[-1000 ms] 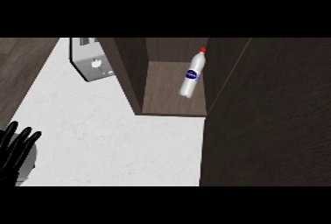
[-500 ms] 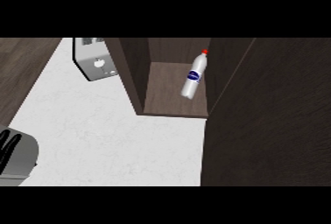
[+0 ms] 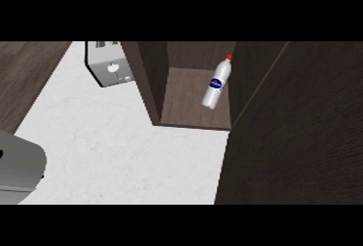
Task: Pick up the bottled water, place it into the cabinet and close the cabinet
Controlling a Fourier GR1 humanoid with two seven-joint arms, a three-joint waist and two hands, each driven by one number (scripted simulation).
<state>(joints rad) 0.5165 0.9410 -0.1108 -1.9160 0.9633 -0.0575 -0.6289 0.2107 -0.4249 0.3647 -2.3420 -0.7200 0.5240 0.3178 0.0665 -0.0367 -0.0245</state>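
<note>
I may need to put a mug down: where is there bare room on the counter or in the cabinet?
The white counter is bare between the toaster at the back, the grey forearm at the left edge and the cabinet door. The cabinet floor is free left of the bottled water; its right side is crowded.

Kitchen: toaster (image 3: 108, 67), counter (image 3: 127, 149), cabinet (image 3: 195, 113)

Left forearm (image 3: 20, 166): I see only a grey slab, cut by left edge; hand out of frame.
Toaster (image 3: 108, 62): top cropped.
Bottle label (image 3: 215, 83): unreadable.
Cabinet door (image 3: 297, 129): runs off right.
</note>
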